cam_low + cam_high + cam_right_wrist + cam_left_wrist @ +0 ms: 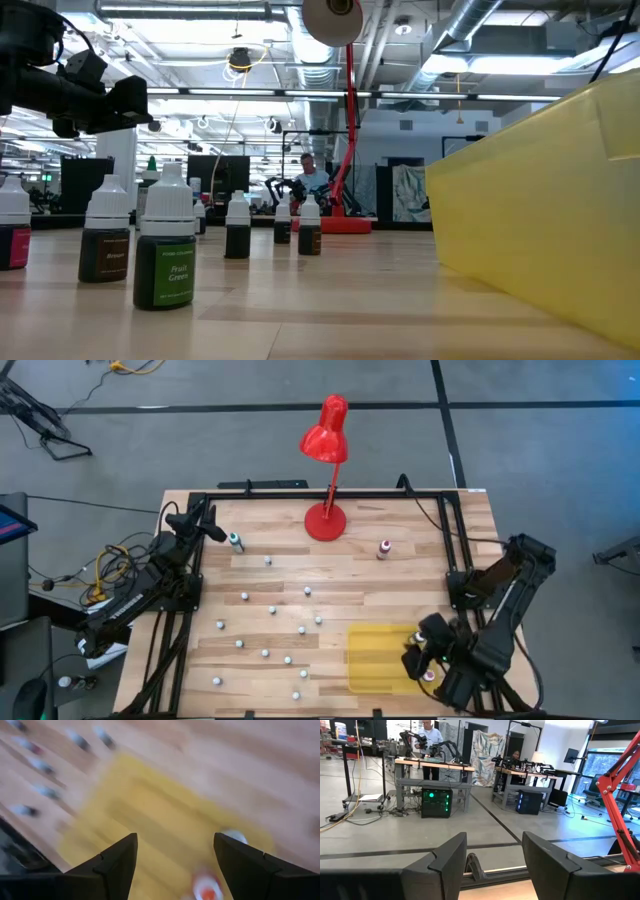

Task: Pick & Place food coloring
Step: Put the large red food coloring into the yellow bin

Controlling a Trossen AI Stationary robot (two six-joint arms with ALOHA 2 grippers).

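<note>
Several tiny food coloring bottles with pale caps stand upright on the wooden table [300, 585], among them a teal one [235, 542], a purple-red one [384, 548] and a green one [167, 250]. My right gripper [418, 652] hangs open above the right part of the yellow tray [375, 655], tilted downward. In the right wrist view its fingers [117, 857] are spread over the tray [150, 820], with a red bottle [206, 889] and a second pale cap [234, 836] in the tray below. My left gripper [213, 525] waits open at the table's far left corner, beside the teal bottle.
A red desk lamp [326, 480] stands on its round base at the table's far middle. A black frame [300, 493] runs along the table's edges. The tray's yellow wall [540, 200] fills the right of the low view. People work at benches in the room behind.
</note>
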